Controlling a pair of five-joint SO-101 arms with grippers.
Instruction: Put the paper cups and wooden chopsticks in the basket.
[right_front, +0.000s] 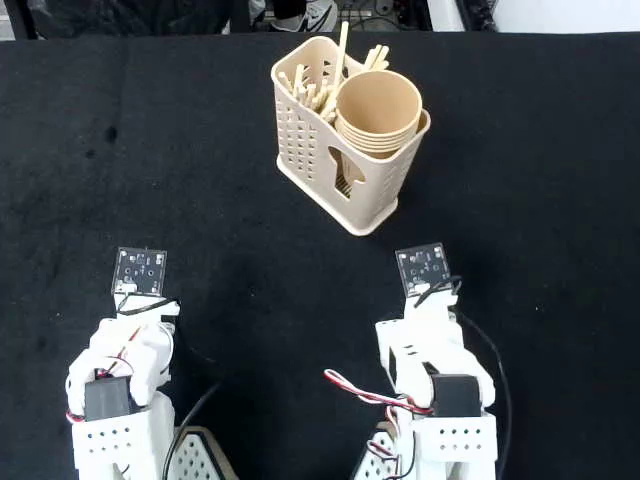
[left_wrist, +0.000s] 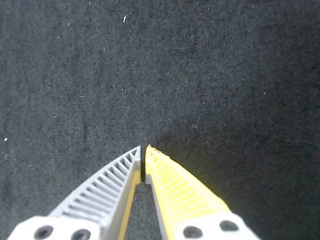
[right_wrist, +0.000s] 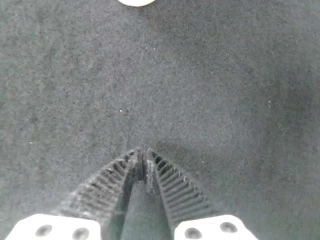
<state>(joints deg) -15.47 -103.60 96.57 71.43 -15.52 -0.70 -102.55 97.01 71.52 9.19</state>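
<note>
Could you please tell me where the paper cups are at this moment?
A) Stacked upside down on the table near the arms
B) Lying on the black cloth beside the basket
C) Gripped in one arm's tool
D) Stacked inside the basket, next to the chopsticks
D: the high view shows the paper cups nested upright in one compartment of the basket, with the chopsticks standing in the compartment beside them.

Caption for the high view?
Paper cups and wooden chopsticks stand in the basket on the black table; left arm and right arm folded at the near edge.
</note>
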